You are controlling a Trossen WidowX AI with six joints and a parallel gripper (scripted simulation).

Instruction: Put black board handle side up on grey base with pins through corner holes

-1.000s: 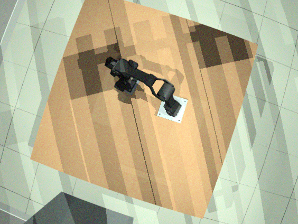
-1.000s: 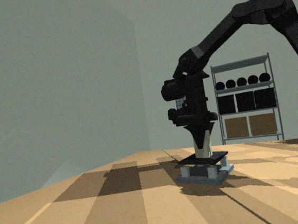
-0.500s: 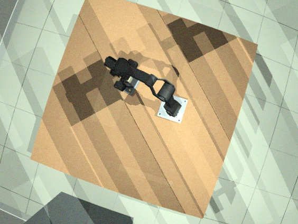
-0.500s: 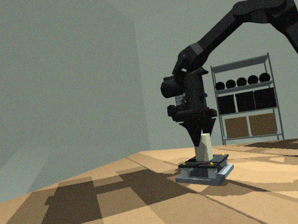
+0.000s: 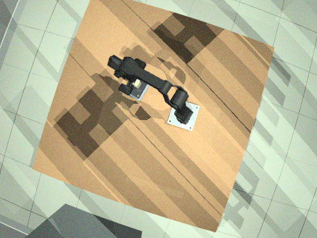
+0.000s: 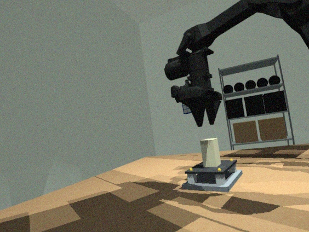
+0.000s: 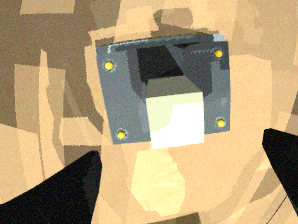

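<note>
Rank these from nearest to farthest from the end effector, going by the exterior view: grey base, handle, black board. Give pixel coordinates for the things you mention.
1. Handle [image 6: 211,153] [image 7: 176,120]: directly below the open end effector [image 6: 205,125], standing on the board.
2. Black board [image 6: 198,169] [image 7: 125,107]: under the handle, its corners on the posts.
3. Grey base [image 6: 206,187]: lowest, beneath the board, on the table.

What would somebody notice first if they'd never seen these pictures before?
Probably the big black robot arm, reaching in from the upper right in the exterior view, its open gripper pointing down. Just below the gripper stands the pale handle, on top of a black board. Four gold pins, shiny as little beads, poke up through the board's corners in the wrist view.
</note>
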